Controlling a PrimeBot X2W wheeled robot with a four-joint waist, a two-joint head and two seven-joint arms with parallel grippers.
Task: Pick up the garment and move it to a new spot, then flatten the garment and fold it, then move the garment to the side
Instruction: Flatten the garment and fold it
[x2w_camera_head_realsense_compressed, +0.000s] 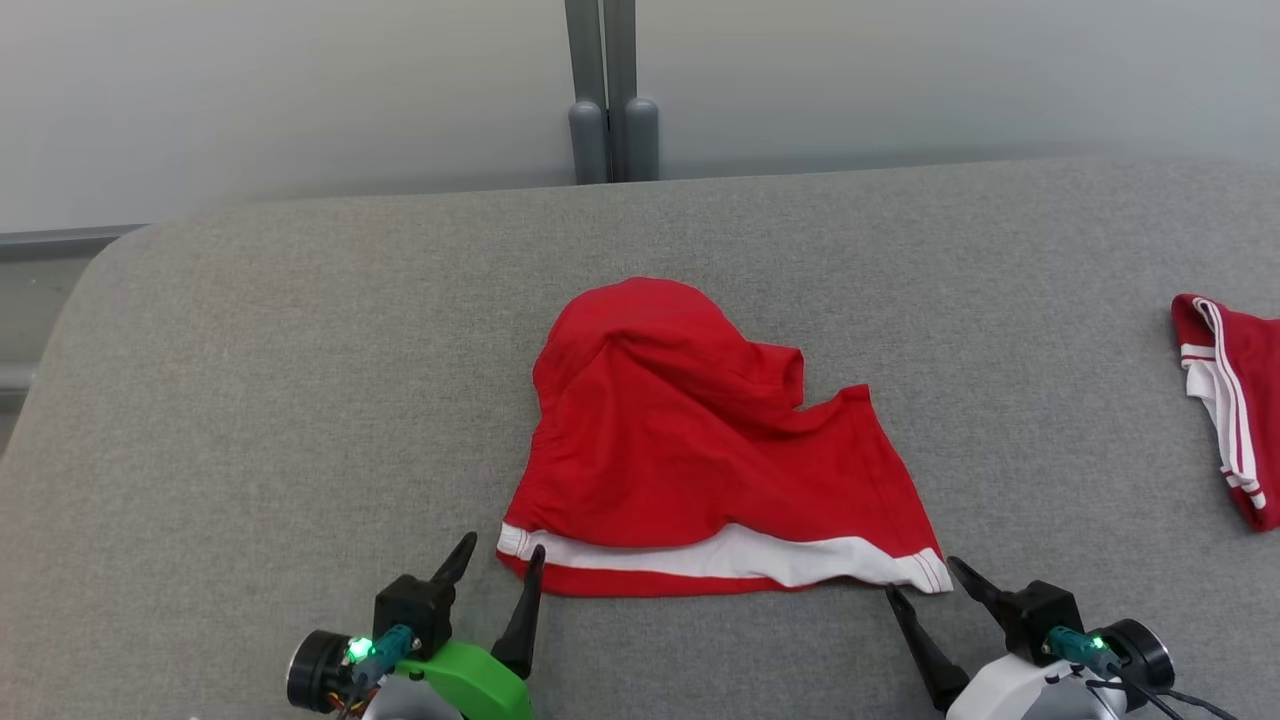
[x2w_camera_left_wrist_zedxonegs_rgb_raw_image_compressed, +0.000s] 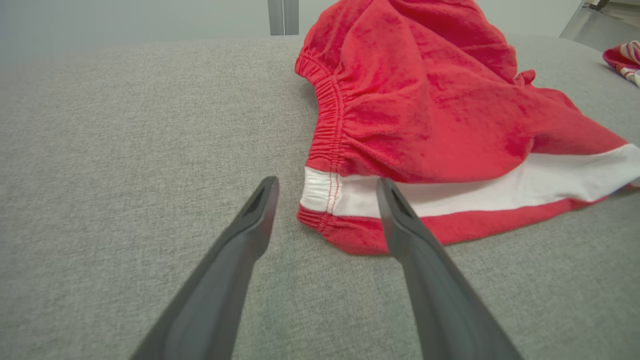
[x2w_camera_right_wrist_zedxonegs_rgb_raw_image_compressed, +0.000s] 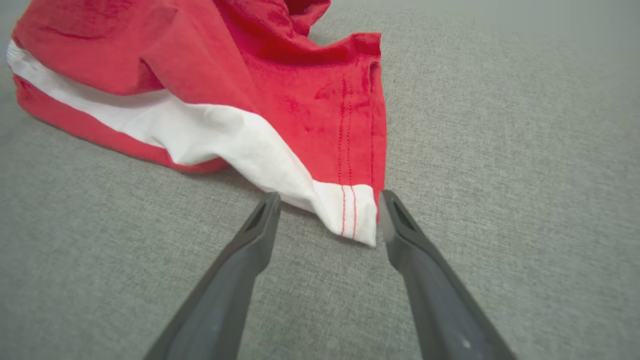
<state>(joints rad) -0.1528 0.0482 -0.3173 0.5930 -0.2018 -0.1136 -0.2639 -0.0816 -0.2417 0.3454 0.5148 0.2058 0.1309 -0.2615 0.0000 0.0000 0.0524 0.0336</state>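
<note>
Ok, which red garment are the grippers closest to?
The red shorts with one broad white band: left gripper and right gripper sit open at its near corners. The thin-striped garment lies far right.

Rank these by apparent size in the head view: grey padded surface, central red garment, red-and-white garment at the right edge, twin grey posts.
1. grey padded surface
2. central red garment
3. red-and-white garment and twin grey posts look alike; the garment is cut by the frame edge, so unranked.
</note>
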